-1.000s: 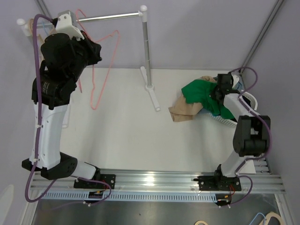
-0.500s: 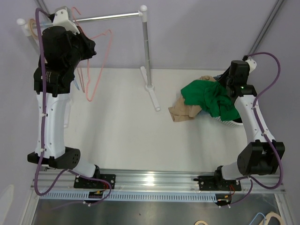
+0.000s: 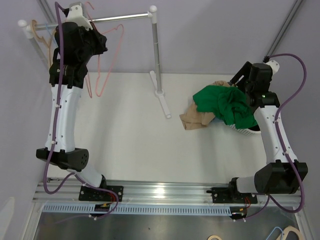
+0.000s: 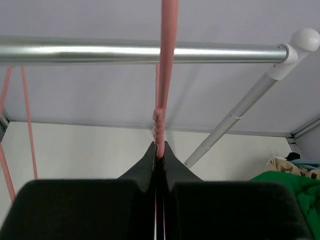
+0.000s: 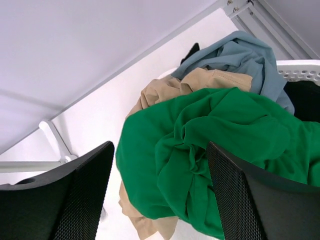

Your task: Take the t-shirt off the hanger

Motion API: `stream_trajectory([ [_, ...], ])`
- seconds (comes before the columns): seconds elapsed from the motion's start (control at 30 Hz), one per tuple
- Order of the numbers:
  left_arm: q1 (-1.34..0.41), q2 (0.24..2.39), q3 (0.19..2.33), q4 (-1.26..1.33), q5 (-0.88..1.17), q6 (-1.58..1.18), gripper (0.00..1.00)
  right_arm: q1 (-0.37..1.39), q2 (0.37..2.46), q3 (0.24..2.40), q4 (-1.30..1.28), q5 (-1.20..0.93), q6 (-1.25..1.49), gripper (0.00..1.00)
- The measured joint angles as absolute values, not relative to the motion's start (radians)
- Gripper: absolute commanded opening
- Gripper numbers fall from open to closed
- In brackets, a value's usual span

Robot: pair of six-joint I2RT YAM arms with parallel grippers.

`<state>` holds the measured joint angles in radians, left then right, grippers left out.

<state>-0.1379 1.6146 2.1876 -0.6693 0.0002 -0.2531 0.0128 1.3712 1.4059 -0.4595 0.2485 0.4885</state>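
Note:
The green t-shirt [image 3: 222,105] lies crumpled on a heap of clothes at the right of the table, off the hanger. My right gripper [image 3: 239,79] hovers just above and behind it, open, nothing between its fingers [image 5: 75,190]; the wrist view looks down on the green t-shirt [image 5: 200,150]. The bare pink wire hanger [image 3: 111,62] hangs at the top left below the metal rail [image 3: 125,18]. My left gripper [image 4: 159,147] is shut on the hanger's twisted neck [image 4: 159,122], and the hook runs up across the rail [image 4: 100,50].
A tan garment [image 3: 197,119] and a grey-blue one [image 5: 245,50] lie under the t-shirt, partly in a white basket [image 5: 300,70]. The rack's upright post [image 3: 156,50] and foot [image 3: 162,102] stand mid-table. More hangers [image 3: 40,30] hang at the rail's left end.
The left arm has shifted and come down a little, keeping the pink hanger at the rail. My right gripper has opened, let go of the green t-shirt and lifted back from the heap.

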Motion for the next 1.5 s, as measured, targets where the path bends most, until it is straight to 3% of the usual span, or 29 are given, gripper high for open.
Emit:
stream_trajectory([
  [0.33,-0.136,1.786,2.320,-0.579,-0.077,-0.187,0.01,0.013,1.296,1.406,-0.440,0.223,0.457,0.83],
  [0.87,-0.109,1.902,2.308,-0.512,-0.146,-0.163,0.01,0.028,1.223,1.342,-0.435,0.159,0.440,0.84],
  [1.27,-0.106,1.874,2.210,-0.496,-0.177,-0.236,0.14,0.066,1.217,1.325,-0.426,0.148,0.440,0.85],
  [1.37,-0.105,1.843,2.172,-0.497,-0.189,-0.245,0.25,0.070,1.217,1.321,-0.427,0.148,0.440,0.86],
  [1.5,-0.104,1.802,2.167,-0.496,-0.203,-0.255,0.24,0.073,1.204,1.311,-0.427,0.143,0.440,0.85],
])
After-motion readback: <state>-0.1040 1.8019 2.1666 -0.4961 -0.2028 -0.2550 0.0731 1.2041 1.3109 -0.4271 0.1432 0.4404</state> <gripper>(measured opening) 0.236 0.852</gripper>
